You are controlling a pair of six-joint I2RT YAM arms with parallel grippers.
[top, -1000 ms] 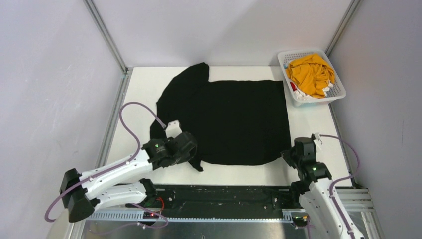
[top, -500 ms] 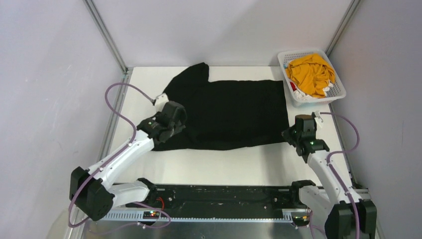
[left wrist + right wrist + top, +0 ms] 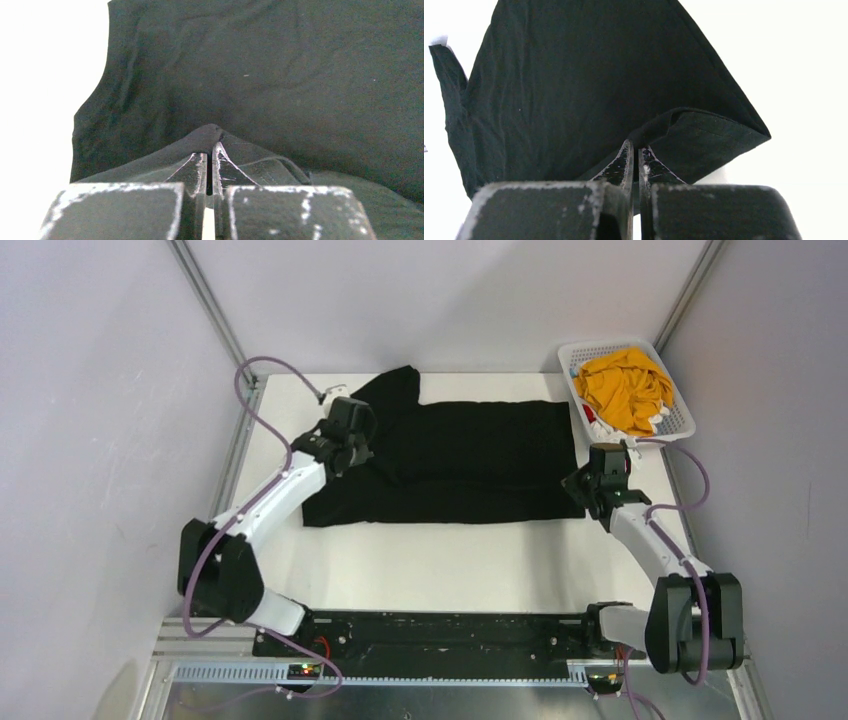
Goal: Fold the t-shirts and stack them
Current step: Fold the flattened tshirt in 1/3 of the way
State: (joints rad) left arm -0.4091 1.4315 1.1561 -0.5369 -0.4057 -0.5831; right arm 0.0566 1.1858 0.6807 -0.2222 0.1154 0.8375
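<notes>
A large black t-shirt lies across the white table, its near half doubled over the far half so the fold runs along the front. My left gripper is shut on the black t-shirt's shoulder at the left end, above the lower layer. My right gripper is shut on the hem corner at the right end. A sleeve sticks out at the back left. A mustard-yellow t-shirt, with bits of red and white cloth under it, lies bunched in the basket.
The white lattice basket sits at the back right corner, close behind my right gripper. Metal frame posts rise at both back corners. Bare white table stretches between the shirt's fold and the arm bases.
Both grippers have carried the shirt's near edge away from the bases towards the back, folding the black shirt in half. The arms are stretched out further now.
</notes>
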